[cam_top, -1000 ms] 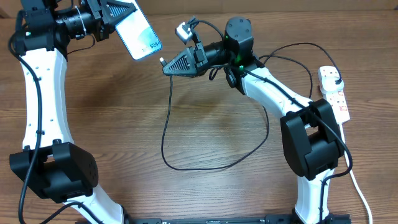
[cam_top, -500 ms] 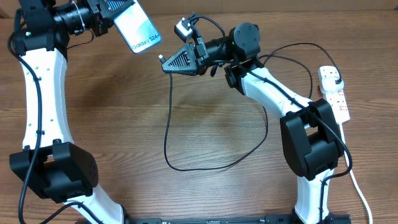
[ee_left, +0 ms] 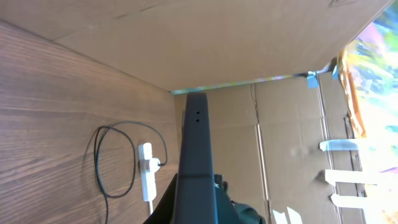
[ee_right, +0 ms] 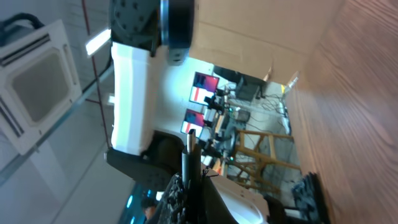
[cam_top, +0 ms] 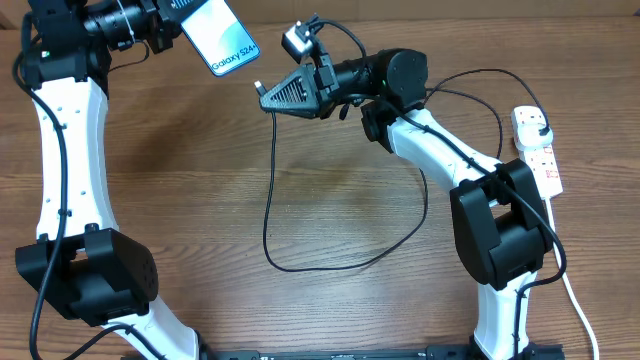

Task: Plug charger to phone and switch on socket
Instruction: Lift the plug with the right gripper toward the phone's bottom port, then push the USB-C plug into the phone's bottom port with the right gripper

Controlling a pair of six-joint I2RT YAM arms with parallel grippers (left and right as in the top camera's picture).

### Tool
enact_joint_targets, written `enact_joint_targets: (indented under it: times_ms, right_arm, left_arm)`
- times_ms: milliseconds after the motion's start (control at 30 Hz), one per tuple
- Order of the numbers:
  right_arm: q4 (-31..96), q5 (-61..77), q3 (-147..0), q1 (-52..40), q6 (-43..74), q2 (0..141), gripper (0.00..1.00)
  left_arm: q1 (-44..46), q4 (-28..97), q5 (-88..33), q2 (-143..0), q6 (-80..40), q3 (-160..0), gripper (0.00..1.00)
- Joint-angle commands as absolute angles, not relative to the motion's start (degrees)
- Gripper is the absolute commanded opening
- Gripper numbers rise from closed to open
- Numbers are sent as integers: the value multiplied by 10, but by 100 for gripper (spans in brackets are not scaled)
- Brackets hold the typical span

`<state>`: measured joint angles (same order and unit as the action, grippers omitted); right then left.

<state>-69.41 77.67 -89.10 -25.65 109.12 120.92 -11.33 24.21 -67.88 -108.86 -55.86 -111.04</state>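
At the back left my left gripper is shut on the phone, which it holds up in the air with its cyan screen facing the overhead camera. In the left wrist view the phone appears edge-on as a dark bar between the fingers. My right gripper is shut on the charger near its connector tip, which points left toward the phone's lower end across a small gap. The connector sticks out between the fingers. The black cable hangs down and loops over the table. The socket lies at the right edge with a white plug in it.
Cardboard walls close off the back of the wooden table. The socket's thick white cord runs down the right edge. Both arm bases stand near the front corners.
The phone has swung so its lower end points more toward the right gripper. The right gripper has lifted and shifted slightly left, bringing the connector tip closer to the phone.
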Motion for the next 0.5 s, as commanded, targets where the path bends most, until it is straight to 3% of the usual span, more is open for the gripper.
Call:
enact_joint_targets:
  times_ms: [0,467]
  right_arm:
    - [-728,736,-901,-261,1144,1197,4]
    - [-785,721,-901,-263,1167,1197,4]
  left_arm:
    - [-104,225,-686,-1087,-589,-1117,5]
    - [-81,221,-706,-1087,-590,-1117,4]
